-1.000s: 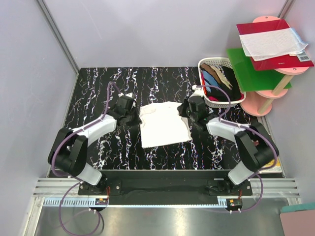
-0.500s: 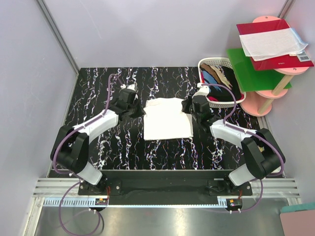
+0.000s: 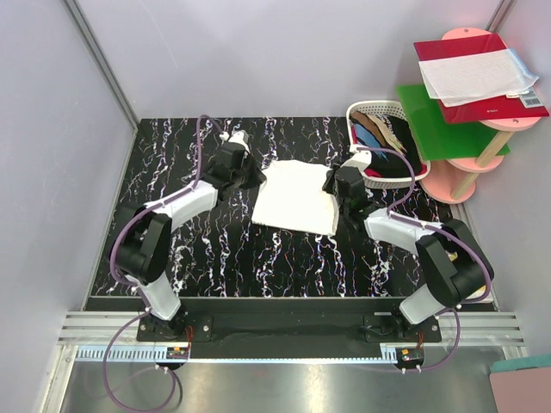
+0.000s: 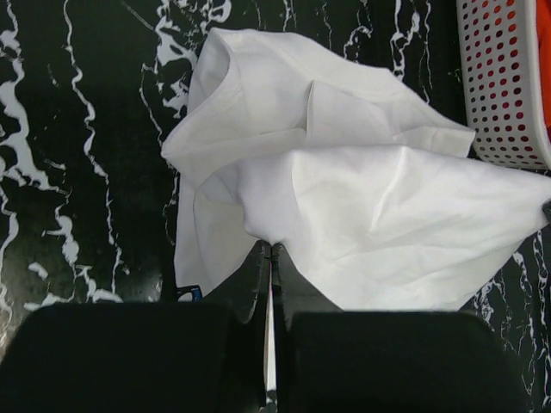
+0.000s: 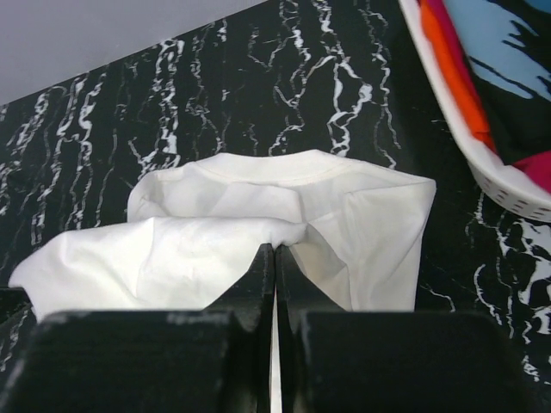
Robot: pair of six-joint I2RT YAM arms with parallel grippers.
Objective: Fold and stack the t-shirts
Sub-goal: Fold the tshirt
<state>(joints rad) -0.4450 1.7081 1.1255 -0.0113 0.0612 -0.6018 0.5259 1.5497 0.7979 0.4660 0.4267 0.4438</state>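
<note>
Soft white t-shirt (image 3: 295,196) (creased); marbled table (image 3: 168,142)

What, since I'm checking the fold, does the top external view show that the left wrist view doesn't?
Only top external: the right gripper at the right edge of the white t-shirt, and the red folder off to the side. Only left wrist: the left gripper shut on a bunched edge of the t-shirt, creases close up. Both: the t-shirt, the marbled table and the white basket.

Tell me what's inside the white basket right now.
The white basket holds bunched clothes: blue, black, orange, tan. How many there are, and anything beneath them, is covered.
</note>
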